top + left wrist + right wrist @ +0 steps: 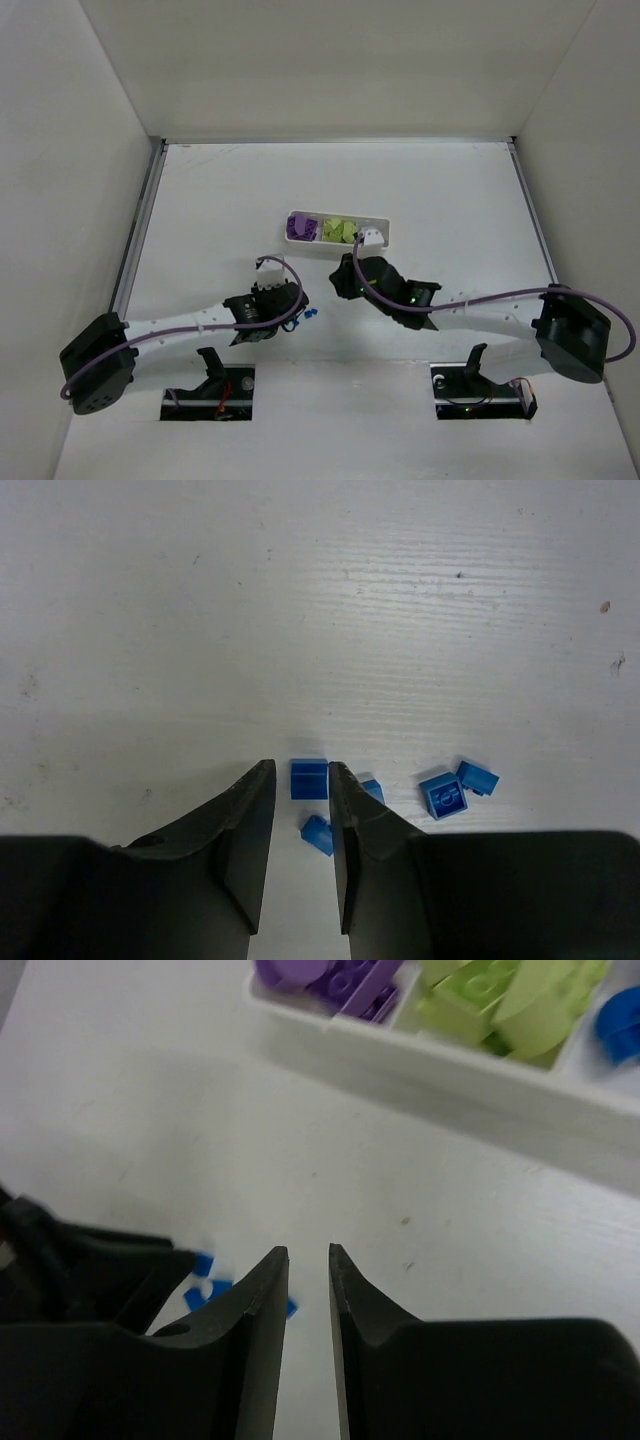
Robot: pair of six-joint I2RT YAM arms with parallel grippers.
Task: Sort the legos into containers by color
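Several tiny blue legos [443, 796] lie loose on the white table, seen in the top view [309, 315] just right of my left gripper [291, 306]. My left gripper [300, 774] is open and low over them. One blue brick [309, 779] sits between its fingertips, and another [318, 834] lies further back between the fingers. The white tray [383, 222] holds purple bricks [298, 226] in its left compartment and yellow-green bricks [340, 230] in the middle one. My right gripper [345, 270] hovers just in front of the tray; its jaws [307, 1252] are narrowly open and empty.
In the right wrist view the tray wall [450, 1070] runs across the top, with purple bricks [340, 975], yellow-green bricks [510, 1000] and one blue piece [620, 1025] inside. The left gripper's black body [90, 1260] sits close at the left. White walls enclose the table.
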